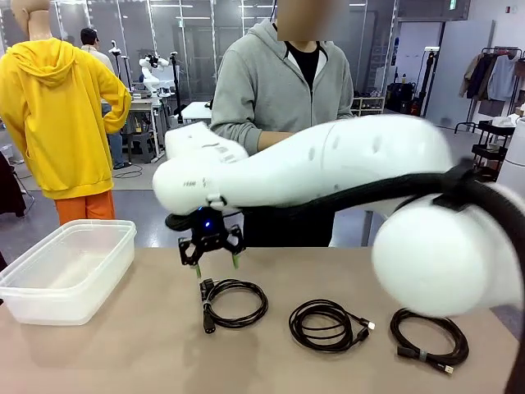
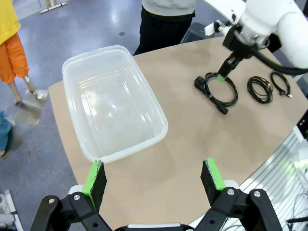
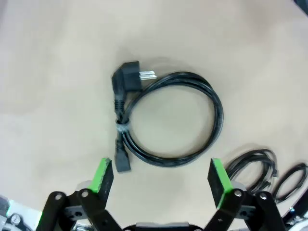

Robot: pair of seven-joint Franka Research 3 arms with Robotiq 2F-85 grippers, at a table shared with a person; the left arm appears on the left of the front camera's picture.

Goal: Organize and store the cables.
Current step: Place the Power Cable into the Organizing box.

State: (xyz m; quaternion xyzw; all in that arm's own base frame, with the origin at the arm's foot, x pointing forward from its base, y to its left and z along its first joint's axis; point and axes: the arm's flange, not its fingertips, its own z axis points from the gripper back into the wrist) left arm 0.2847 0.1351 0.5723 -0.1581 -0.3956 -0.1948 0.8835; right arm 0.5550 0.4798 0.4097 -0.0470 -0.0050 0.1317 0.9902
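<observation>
A grey-blue floor (image 2: 72,24) lay beyond the tan table (image 1: 123,353). Far back stood glass partitions (image 1: 164,41); at far right, a clothes rack (image 1: 495,75) with hanging garments.

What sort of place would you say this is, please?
Probably a robotics lab or test workspace: a white robot arm with a black, green-padded right gripper hangs over a beige table, where three coiled black cables lie beside a clear plastic bin.

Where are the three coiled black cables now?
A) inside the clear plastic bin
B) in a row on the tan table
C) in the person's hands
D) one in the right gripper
B: the coiled black cables lie on the tan table, outside the clear plastic bin.
</observation>
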